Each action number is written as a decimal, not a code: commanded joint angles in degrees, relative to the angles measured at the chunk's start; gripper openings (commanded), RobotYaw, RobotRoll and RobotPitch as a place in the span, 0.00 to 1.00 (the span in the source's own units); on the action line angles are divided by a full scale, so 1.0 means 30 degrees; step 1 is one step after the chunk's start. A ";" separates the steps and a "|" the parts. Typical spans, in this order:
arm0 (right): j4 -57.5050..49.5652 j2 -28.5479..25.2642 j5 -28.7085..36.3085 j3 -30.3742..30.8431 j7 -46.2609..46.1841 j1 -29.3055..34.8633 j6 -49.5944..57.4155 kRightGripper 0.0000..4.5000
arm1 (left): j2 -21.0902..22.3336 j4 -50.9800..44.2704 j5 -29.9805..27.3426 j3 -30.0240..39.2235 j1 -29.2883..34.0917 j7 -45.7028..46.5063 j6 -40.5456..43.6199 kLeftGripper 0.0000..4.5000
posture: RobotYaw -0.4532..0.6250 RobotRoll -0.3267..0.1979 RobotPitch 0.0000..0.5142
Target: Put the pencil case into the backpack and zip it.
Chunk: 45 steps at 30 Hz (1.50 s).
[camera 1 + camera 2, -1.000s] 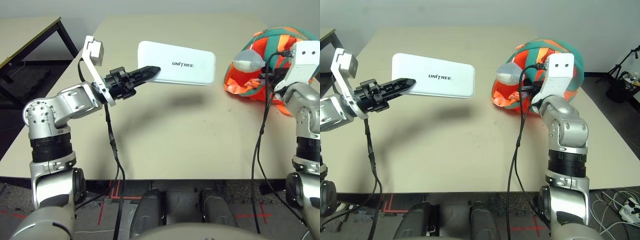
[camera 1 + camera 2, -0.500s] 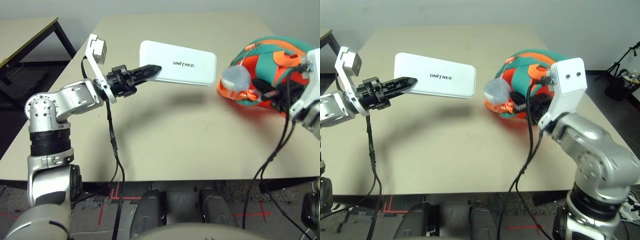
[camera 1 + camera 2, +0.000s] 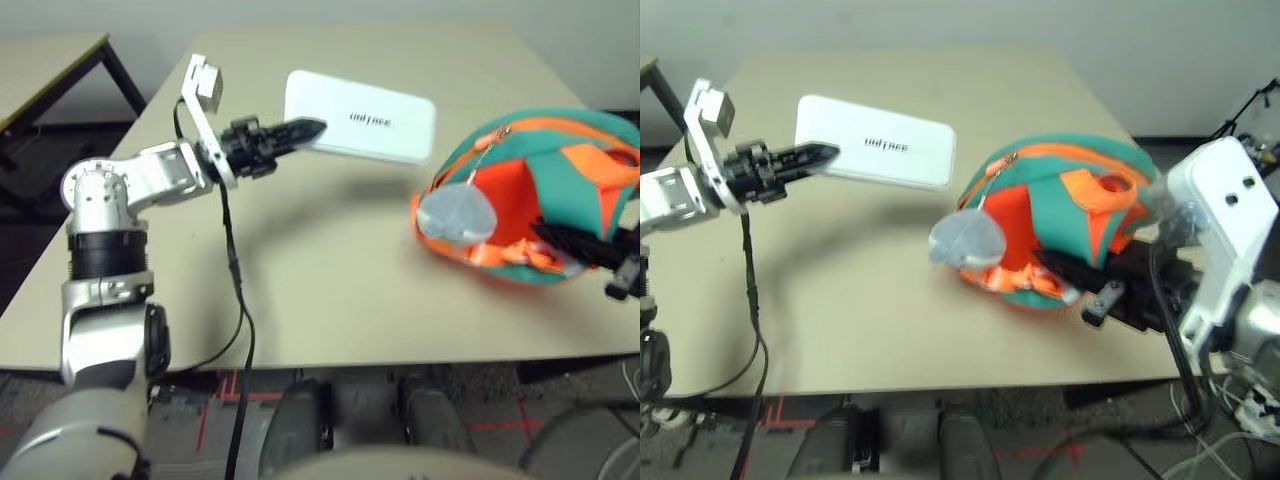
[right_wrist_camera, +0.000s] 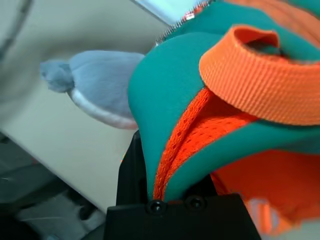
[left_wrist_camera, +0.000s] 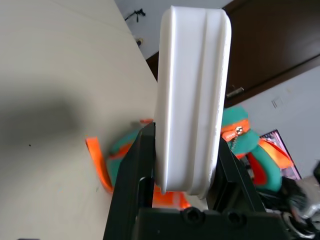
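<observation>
Beige table | left gripper clamped flat white pencil case, upper centre | right gripper pinched teal-orange fabric backpack, right.

We list one beige table, main landmark. Beyond its far left corner, a second table (black legs, pale top). Off its right side, on the floor, a dark stand; cables near its front right corner.
</observation>
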 commanded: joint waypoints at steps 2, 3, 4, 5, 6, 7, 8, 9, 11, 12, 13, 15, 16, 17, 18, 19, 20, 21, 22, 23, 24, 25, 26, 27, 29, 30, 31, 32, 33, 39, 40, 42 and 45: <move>-0.2084 0.0568 0.0833 -0.0888 -0.0623 0.3260 -0.3617 0.04 | 0.0140 -0.0438 0.1776 -0.0049 -0.0523 -0.1993 0.0125 0.30 | 0.16 0.62 0.17; -0.2195 0.0701 0.0832 -0.0738 -0.0825 0.3524 -0.3740 0.04 | 0.0507 -0.0898 0.2153 -0.0044 -0.0593 -0.2932 0.0117 0.30 | 0.16 0.62 0.17; -0.2208 0.0975 0.0548 -0.0535 -0.1007 0.3831 -0.3752 0.04 | 0.1101 -0.1310 0.2573 -0.0075 -0.0673 -0.4023 0.0208 0.30 | 0.18 0.62 0.17; -0.2231 0.1146 0.0061 -0.0366 -0.0847 0.3986 -0.3617 0.04 | 0.1638 -0.1580 0.2973 -0.0132 -0.0753 -0.4937 0.0305 0.30 | 0.18 0.62 0.17; -0.2289 0.1367 -0.0624 -0.0174 -0.0423 0.4097 -0.3558 0.04 | 0.2188 -0.1794 0.3449 -0.0246 -0.0820 -0.5841 0.0325 0.30 | 0.20 0.62 0.18; -0.2250 0.1872 -0.1302 0.0198 -0.0461 0.4302 -0.3813 0.04 | 0.2867 -0.1967 0.3976 -0.0394 -0.0900 -0.6925 0.0252 0.30 | 0.21 0.62 0.18; -0.2293 0.2240 -0.2449 0.0576 0.0279 0.4326 -0.3811 0.04 | 0.3579 -0.2065 0.4435 -0.0489 -0.1012 -0.8040 0.0162 0.30 | 0.22 0.62 0.18; -0.2322 0.2674 -0.3494 0.0939 0.0927 0.4406 -0.3882 0.04 | 0.4249 -0.2145 0.4843 -0.0553 -0.1105 -0.9139 0.0055 0.30 | 0.23 0.62 0.19; -0.2324 0.3436 -0.6113 0.1550 0.2624 0.4566 -0.4177 0.04 | 0.5460 -0.2322 0.5641 -0.0704 -0.1214 -1.1398 -0.0340 0.30 | 0.25 0.62 0.19; -0.2263 0.3800 -0.7223 0.1939 0.3351 0.4608 -0.4447 0.04 | 0.5950 -0.2306 0.6117 -0.0767 -0.1286 -1.2430 -0.0720 0.30 | 0.25 0.62 0.19; -0.2124 0.4153 -0.8005 0.2179 0.3793 0.4672 -0.4681 0.04 | 0.6256 -0.2298 0.6550 -0.0820 -0.1367 -1.3243 -0.1068 0.30 | 0.27 0.62 0.20; -0.1744 0.4432 -0.9394 0.2725 0.4837 0.4632 -0.5078 0.04 | 0.6607 -0.2460 0.7617 -0.1002 -0.1359 -1.4832 -0.2252 0.30 | 0.28 0.62 0.20; -0.1569 0.4511 -0.9981 0.2964 0.5236 0.4543 -0.5262 0.04 | 0.6701 -0.2646 0.8267 -0.1241 -0.1261 -1.5619 -0.2953 0.30 | 0.28 0.62 0.20; -0.1437 0.4550 -1.0542 0.3179 0.5681 0.4460 -0.5465 0.04 | 0.6707 -0.2841 0.8875 -0.1474 -0.1144 -1.6281 -0.3601 0.30 | 0.28 0.62 0.20; -0.1307 0.4577 -1.0928 0.3368 0.5963 0.4354 -0.5622 0.04 | 0.6580 -0.3026 0.9572 -0.1773 -0.1025 -1.6930 -0.4451 0.30 | 0.29 0.62 0.20; -0.1193 0.4589 -1.1270 0.3532 0.6225 0.4231 -0.5761 0.04 | 0.6355 -0.3112 1.0267 -0.2109 -0.0970 -1.7470 -0.5302 0.30 | 0.29 0.62 0.20; -0.1109 0.4607 -1.1546 0.3647 0.6471 0.4147 -0.5870 0.04 | 0.6165 -0.3110 1.0902 -0.2427 -0.0952 -1.7929 -0.6008 0.30 | 0.28 0.62 0.20; -0.1031 0.4618 -1.1793 0.3758 0.6659 0.4070 -0.5949 0.04 | 0.5916 -0.2967 1.1553 -0.2766 -0.0968 -1.8388 -0.6767 0.30 | 0.28 0.62 0.20; -0.0988 0.4636 -1.2054 0.3848 0.6837 0.4011 -0.6026 0.04 | 0.5704 -0.2772 1.2046 -0.2996 -0.1015 -1.8751 -0.7295 0.30 | 0.28 0.62 0.20; -0.0952 0.4639 -1.2324 0.3943 0.7029 0.3920 -0.6112 0.04 | 0.5563 -0.2505 1.2587 -0.3345 -0.1116 -1.9282 -0.7759 0.30 | 0.27 0.62 0.20; -0.0927 0.4650 -1.2496 0.4038 0.7132 0.3839 -0.6169 0.04 | 0.5391 -0.2175 1.3105 -0.3711 -0.1263 -1.9815 -0.8189 0.30 | 0.27 0.62 0.20; -0.0911 0.4676 -1.2628 0.4113 0.7200 0.3767 -0.6207 0.04 | 0.5224 -0.1880 1.3539 -0.3976 -0.1406 -2.0280 -0.8568 0.30 | 0.27 0.62 0.20; -0.0916 0.4731 -1.2768 0.4192 0.7227 0.3674 -0.6276 0.04 | 0.4946 -0.1448 1.3943 -0.4266 -0.1645 -2.0741 -0.8900 0.30 | 0.27 0.62 0.20; -0.0939 0.4775 -1.2860 0.4241 0.7243 0.3620 -0.6301 0.04 | 0.4643 -0.1007 1.4322 -0.4485 -0.1890 -2.1094 -0.9235 0.30 | 0.27 0.62 0.20; -0.0956 0.4857 -1.3046 0.4294 0.7263 0.3522 -0.6308 0.04 | 0.4101 -0.0186 1.4991 -0.4872 -0.2395 -2.1765 -0.9691 0.30 | 0.25 0.62 0.19; -0.0957 0.4873 -1.3154 0.4294 0.7291 0.3492 -0.6288 0.04 | 0.3869 0.0197 1.5304 -0.5006 -0.2636 -2.2010 -0.9858 0.30 | 0.23 0.62 0.19; -0.0969 0.4876 -1.3304 0.4309 0.7323 0.3430 -0.6317 0.04 | 0.3624 0.0585 1.5500 -0.5068 -0.2882 -2.2246 -0.9978 0.30 | 0.23 0.62 0.19; -0.0967 0.4896 -1.3395 0.4325 0.7320 0.3354 -0.6354 0.04 | 0.3441 0.0891 1.5646 -0.5098 -0.3087 -2.2474 -1.0020 0.30 | 0.22 0.62 0.19; -0.0996 0.4912 -1.3378 0.4345 0.7225 0.3278 -0.6346 0.04 | 0.3262 0.1176 1.5807 -0.5150 -0.3297 -2.2742 -1.0049 0.30 | 0.22 0.62 0.19; -0.1217 0.5144 -1.3402 0.4379 0.7073 0.3256 -0.6234 0.04 | 0.2655 0.1551 1.6350 -0.5551 -0.3732 -2.4192 -0.9529 0.30 | 0.21 0.62 0.20; -0.1208 0.5144 -1.3430 0.4374 0.7087 0.3235 -0.6235 0.04 | 0.2587 0.1541 1.6489 -0.5658 -0.3706 -2.4376 -0.9574 0.30 | 0.21 0.62 0.20; -0.1179 0.5128 -1.3400 0.4390 0.6993 0.3133 -0.6235 0.04 | 0.2396 0.1655 1.6800 -0.5810 -0.3684 -2.4594 -0.9745 0.30 | 0.20 0.62 0.21; -0.1189 0.5136 -1.3370 0.4367 0.6939 0.3106 -0.6218 0.04 | 0.2082 0.1748 1.7279 -0.5940 -0.3676 -2.4763 -0.9927 0.30 | 0.20 0.62 0.21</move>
